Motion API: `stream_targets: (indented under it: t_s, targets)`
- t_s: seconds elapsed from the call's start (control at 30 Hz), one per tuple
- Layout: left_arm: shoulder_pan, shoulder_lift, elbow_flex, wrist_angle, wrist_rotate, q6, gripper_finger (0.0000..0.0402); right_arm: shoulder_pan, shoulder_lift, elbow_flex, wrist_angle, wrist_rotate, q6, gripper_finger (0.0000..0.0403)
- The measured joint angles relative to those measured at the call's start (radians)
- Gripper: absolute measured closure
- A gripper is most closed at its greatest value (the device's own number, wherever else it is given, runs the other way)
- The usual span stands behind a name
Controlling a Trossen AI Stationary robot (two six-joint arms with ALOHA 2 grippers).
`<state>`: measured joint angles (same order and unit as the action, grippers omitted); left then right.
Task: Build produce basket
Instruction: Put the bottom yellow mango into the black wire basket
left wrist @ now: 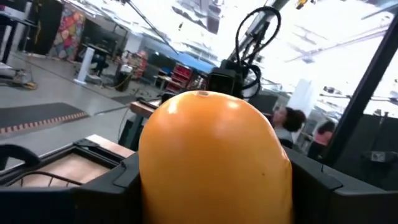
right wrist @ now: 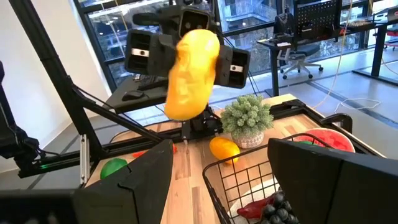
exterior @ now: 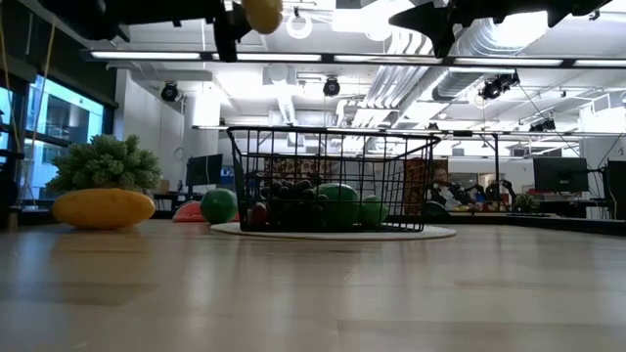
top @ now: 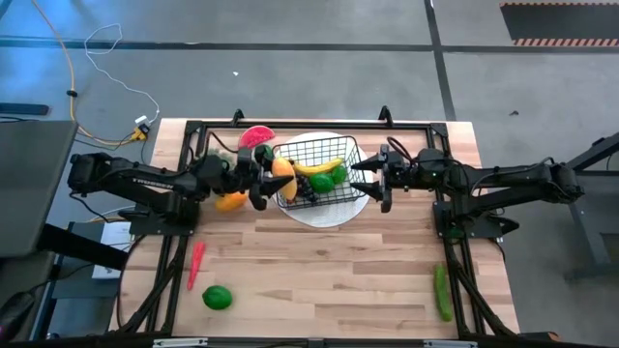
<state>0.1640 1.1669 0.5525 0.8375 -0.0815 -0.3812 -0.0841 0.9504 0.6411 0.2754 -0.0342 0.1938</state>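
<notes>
Fingers of the left gripper (top: 272,179) clamp an orange fruit (top: 281,168) well above the basket (top: 319,170); right gripper (top: 370,178) fingers apart, empty, opposite.

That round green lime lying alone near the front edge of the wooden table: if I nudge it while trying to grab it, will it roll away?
Probably. The round green lime looks ball-shaped, with nothing beside it on the bare wooden table, so a sideways nudge would likely send it rolling. Its smooth, glossy skin may slip between fingers. It looks like a rigid toy, so probably light and firm.
</notes>
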Motion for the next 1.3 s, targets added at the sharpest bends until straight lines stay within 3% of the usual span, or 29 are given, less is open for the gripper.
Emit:
stream_targets:
  t_s: [0.23,1.3]
  targets:
    - [0.0,-0.001,-0.002,-0.014,0.052,0.0,0.0165,0.0,0.0,0.0,0.006,-0.011,0.007,0.0158]
    - [-0.001,0.0,-0.002,-0.028,0.042,-0.025,0.0165,0.0,0.0,0.0,0.029,-0.002,0.007,0.0158]
